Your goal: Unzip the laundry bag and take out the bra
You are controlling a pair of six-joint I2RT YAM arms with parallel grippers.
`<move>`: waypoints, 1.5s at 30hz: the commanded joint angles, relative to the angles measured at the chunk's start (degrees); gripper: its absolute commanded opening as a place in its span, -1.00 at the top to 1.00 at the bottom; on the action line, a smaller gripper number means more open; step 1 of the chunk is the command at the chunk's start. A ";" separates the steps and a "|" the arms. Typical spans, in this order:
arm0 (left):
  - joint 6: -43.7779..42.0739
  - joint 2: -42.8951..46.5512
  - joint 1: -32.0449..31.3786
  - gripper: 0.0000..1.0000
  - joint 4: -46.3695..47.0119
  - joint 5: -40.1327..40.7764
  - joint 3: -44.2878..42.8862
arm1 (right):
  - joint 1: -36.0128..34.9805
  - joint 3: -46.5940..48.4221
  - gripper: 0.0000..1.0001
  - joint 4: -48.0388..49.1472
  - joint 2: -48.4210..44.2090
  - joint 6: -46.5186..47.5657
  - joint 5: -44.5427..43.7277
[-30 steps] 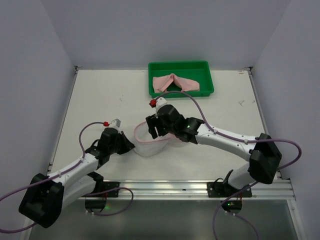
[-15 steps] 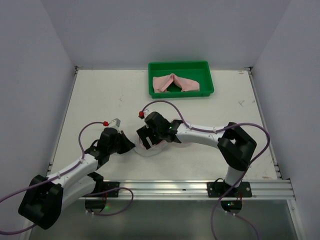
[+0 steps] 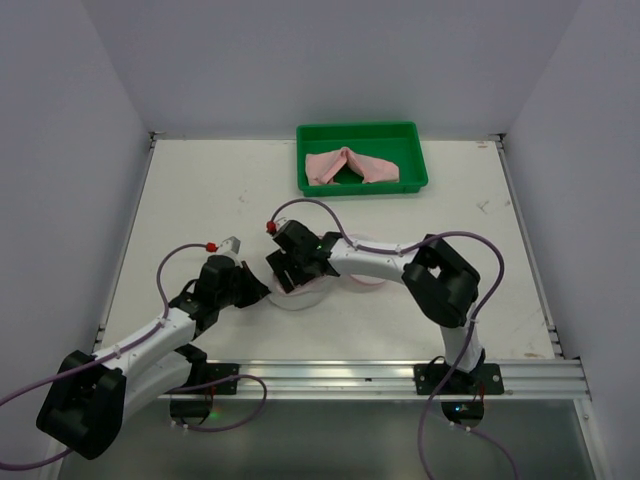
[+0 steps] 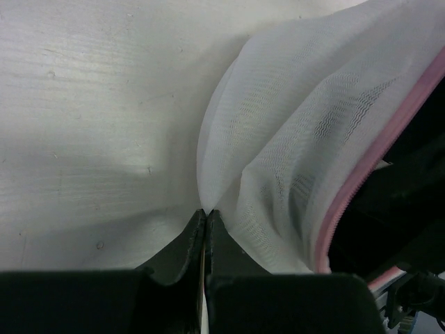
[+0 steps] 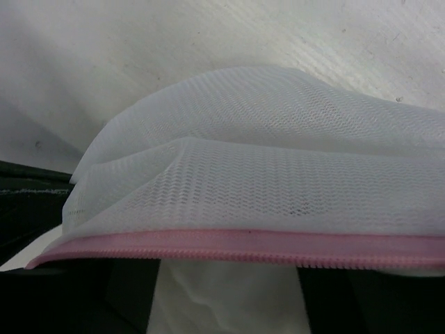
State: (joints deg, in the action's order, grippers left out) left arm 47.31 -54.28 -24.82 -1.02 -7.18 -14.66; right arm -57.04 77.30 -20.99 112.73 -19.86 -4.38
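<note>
Laundry bag [image 3: 303, 297] at the near centre of the worktop [image 3: 200, 190], lying between the two claws and largely hidden beneath the right one.

Over the last second the right arm has folded at the elbow and swung leftward. This has carried the right claw [image 3: 288, 272] down over the bag's open mouth, which a second ago was exposed from above. In the right wrist view its fingers [image 5: 62, 306] stand wide apart, astride the pink zipper trim [image 5: 229, 247] and closed on nothing. The left claw [image 3: 258, 291] is fully closed, pinching a fold of white mesh [image 4: 278, 139] at the bag's left side as an anchor.

The zipper appears already undone, so the step in hand is judged to be reaching inside. Pale cloth [image 5: 222, 306] under the trim may be the bra, though this cannot be confirmed. A pink garment [image 3: 350, 166] lies in the green tray [image 3: 362, 128], well apart at the far edge.

The slumped bag stretches roughly left to right from the pinch, with its mouth turned toward the right claw.
</note>
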 commanded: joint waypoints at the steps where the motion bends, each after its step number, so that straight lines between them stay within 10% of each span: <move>1: 0.15 0.32 -0.06 1.00 2.25 0.06 0.24 | -0.01 2.50 -0.35 -4.58 5.04 -0.89 2.53; 9: 1.38 0.58 -0.06 1.00 1.55 1.11 0.94 | 0.35 1.11 1.00 -4.15 4.17 -0.10 4.12; 32: 1.65 0.05 -0.14 1.00 -0.66 2.35 0.86 | 2.81 -19.28 1.00 17.81 -48.38 -1.94 4.03; 45: 1.73 -0.83 -0.14 1.00 -0.92 2.52 1.12 | 14.22 -3.48 1.00 21.17 -49.72 1.92 8.25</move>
State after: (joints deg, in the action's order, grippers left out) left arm 48.95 -55.59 -24.88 -2.39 -6.13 -14.11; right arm -46.57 67.55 -3.09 61.65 -19.55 2.39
